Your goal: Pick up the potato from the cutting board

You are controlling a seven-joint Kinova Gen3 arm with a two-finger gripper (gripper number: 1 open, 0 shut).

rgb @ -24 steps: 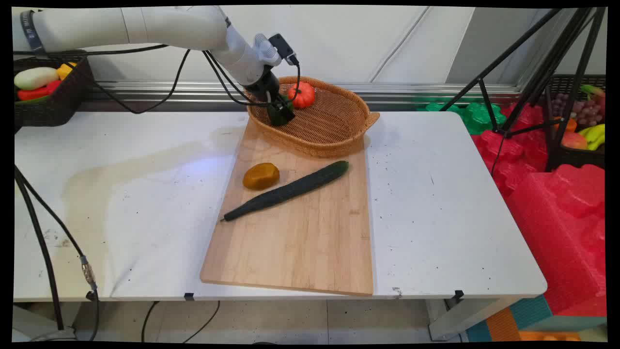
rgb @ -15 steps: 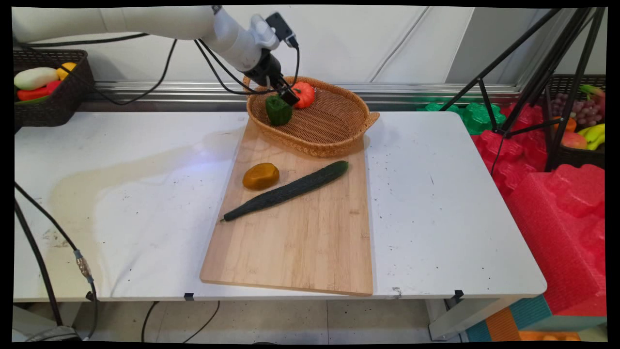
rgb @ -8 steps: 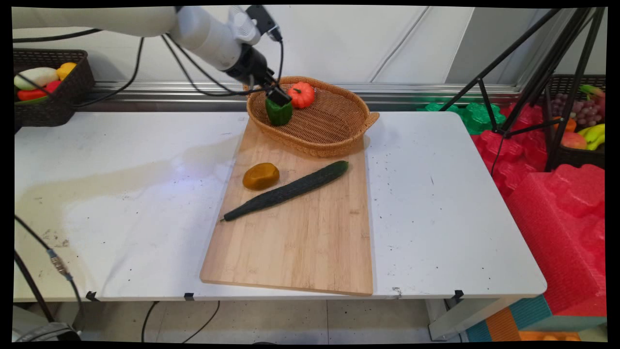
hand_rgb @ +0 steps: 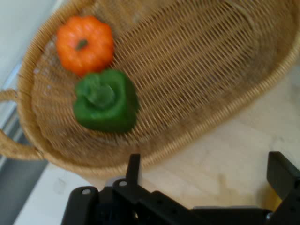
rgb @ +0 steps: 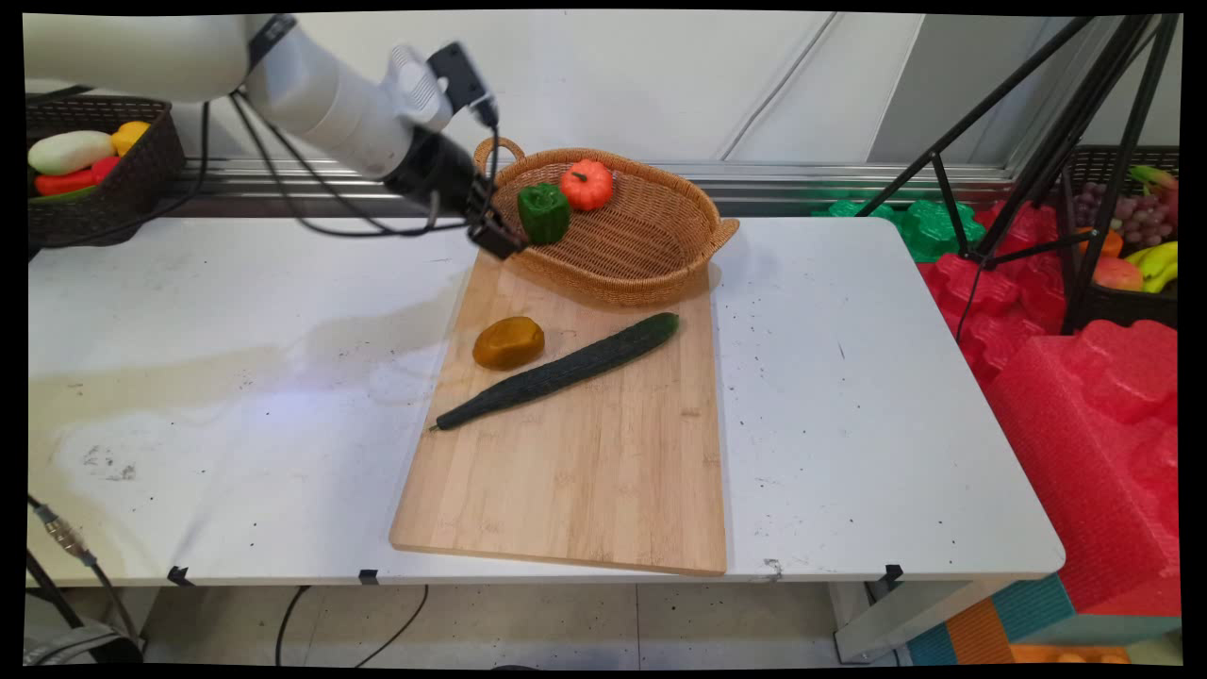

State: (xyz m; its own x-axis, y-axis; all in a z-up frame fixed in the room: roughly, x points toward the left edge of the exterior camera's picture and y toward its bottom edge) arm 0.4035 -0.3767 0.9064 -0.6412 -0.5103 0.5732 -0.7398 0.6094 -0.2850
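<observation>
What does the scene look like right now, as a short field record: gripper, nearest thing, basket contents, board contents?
gripper: gripper open, empty, just outside the basket's left rim
nearest thing: green pepper, apart from the fingers
basket: wicker basket at the board's far end, holding the green pepper and an orange pumpkin
board: cutting board with a cucumber lying diagonally and a brown potato beside it
table: white table

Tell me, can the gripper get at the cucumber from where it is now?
Probably yes. The open gripper hangs empty by the basket's near rim, and the cucumber lies uncovered on the board. Only the brown piece sits close beside it, not touching.
</observation>
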